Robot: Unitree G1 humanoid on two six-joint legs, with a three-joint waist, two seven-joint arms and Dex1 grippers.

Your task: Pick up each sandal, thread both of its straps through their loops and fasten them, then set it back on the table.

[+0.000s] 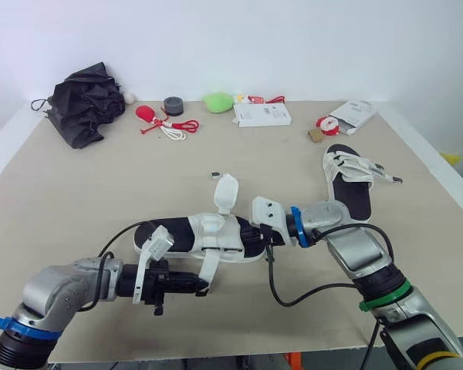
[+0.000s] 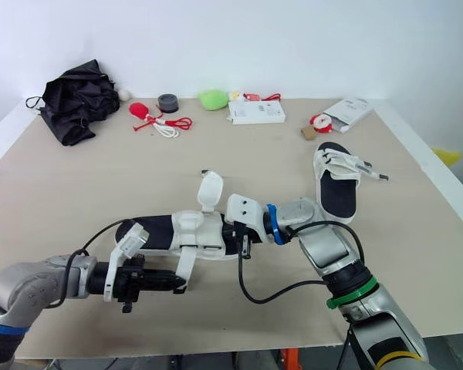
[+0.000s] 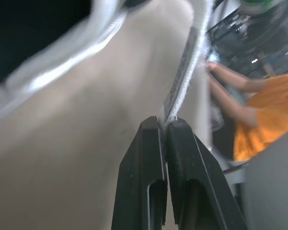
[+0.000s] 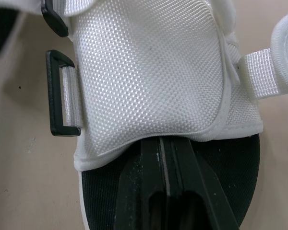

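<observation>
Toward the front of the table (image 1: 77, 200), the right claw (image 4: 167, 143) has its shut fingers tucked under the white upper of the near sandal (image 1: 177, 231), seemingly to steady it, while the left claw (image 3: 165, 125) is clamped on its loose strap (image 3: 182, 72), probably tensioning it for threading

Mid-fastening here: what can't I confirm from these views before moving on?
Right wrist view: right gripper fingertips lie under the near sandal's white upper; what they pinch is hidden.
Left wrist view: left gripper pinches a strap, blurred and cut off at the top edge.
Eye views: far sandal, fastenings too small to read.
</observation>
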